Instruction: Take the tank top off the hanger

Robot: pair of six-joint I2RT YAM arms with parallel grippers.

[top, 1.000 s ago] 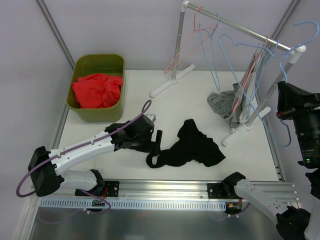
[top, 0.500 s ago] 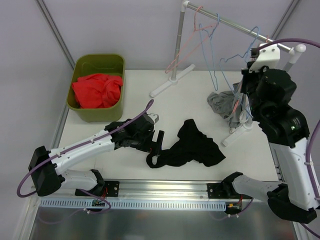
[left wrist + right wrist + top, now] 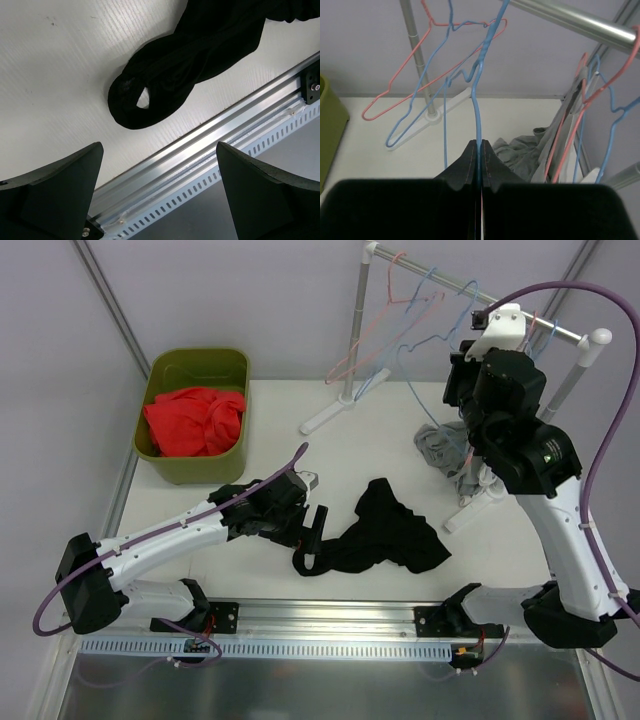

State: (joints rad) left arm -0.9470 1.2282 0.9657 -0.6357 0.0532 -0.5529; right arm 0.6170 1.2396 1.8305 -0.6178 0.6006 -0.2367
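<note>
The black tank top [image 3: 385, 530] lies crumpled on the white table, off any hanger; it also shows in the left wrist view [image 3: 200, 55]. My left gripper [image 3: 316, 523] is open and empty just left of its twisted strap end, jaws wide apart [image 3: 160, 195]. My right gripper [image 3: 458, 372] is raised beside the rack rail [image 3: 450, 284] and shut on the wire of a blue hanger [image 3: 415, 340]. In the right wrist view the blue wire [image 3: 479, 100] runs up from between my closed gripper [image 3: 479, 146] toward the rail [image 3: 570, 22].
A green bin [image 3: 200, 353] with red cloth [image 3: 195, 420] stands at the back left. A grey garment [image 3: 445, 455] hangs at the rack's right foot. Pink and blue hangers [image 3: 420, 75] hang on the rail. The aluminium rail [image 3: 225, 145] marks the table's near edge.
My right arm has swung in from the far right up to the rail and moved left along it, carrying the blue hanger. The left arm and the tank top have stayed put.
</note>
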